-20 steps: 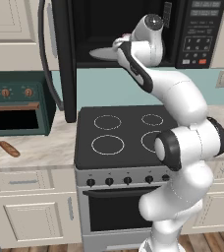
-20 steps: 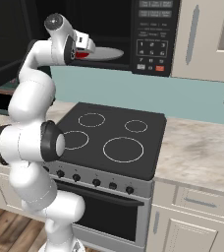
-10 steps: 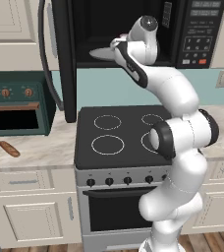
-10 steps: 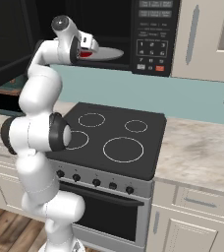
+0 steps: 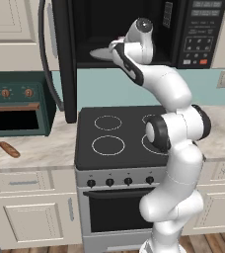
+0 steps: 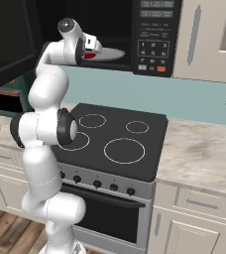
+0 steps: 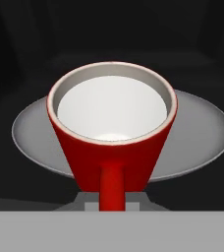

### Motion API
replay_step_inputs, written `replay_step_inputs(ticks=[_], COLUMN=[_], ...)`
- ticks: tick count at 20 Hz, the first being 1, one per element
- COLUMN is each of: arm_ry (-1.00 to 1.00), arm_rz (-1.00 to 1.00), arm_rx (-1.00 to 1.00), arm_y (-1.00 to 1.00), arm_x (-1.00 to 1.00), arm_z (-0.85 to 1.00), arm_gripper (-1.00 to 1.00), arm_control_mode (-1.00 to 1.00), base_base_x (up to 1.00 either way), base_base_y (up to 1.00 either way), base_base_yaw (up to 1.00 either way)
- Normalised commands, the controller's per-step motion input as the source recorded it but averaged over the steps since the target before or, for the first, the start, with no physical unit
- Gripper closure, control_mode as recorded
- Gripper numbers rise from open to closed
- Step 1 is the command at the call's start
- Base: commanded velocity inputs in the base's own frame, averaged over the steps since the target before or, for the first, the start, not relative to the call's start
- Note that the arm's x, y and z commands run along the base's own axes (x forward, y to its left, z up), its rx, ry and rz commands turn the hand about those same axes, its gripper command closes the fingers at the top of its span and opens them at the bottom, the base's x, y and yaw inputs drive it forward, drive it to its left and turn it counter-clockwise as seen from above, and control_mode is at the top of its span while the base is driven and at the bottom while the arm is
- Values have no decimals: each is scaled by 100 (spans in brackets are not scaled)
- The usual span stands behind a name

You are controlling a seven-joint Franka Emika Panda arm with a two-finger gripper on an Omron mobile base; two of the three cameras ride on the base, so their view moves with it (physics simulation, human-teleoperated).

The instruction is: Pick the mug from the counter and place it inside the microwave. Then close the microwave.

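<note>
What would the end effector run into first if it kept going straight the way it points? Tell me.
Probably the turntable plate inside the microwave: the end effector, shut on the mug, points over it. Depth is unclear.

mug [image 7: 112, 142] — red, white inside, handle toward camera | turntable plate [image 7: 202, 133] — round, behind it | dark cavity

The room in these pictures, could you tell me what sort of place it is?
A rendered home kitchen, by the look of it: a black stovetop with ring burners set over an oven, an open over-range microwave above it, and a marbled counter on cream cabinets.
</note>
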Motion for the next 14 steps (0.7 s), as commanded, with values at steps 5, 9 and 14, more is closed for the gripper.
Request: replay_step_inputs(ticks=[5,9,14], arm_ry=[4,2,1], arm_rz=[0,0,0], arm_rx=[-3,-3,-2], arm_y=[3,3,1], arm_x=[33,35,15], arm_z=[-1,0,0], arm_gripper=[100,100,100], arm_control_mode=[-100,-100,-100], base_base_x=[0,0,0], base_base_y=[0,0,0], base_base_yaw=[0,0,0])
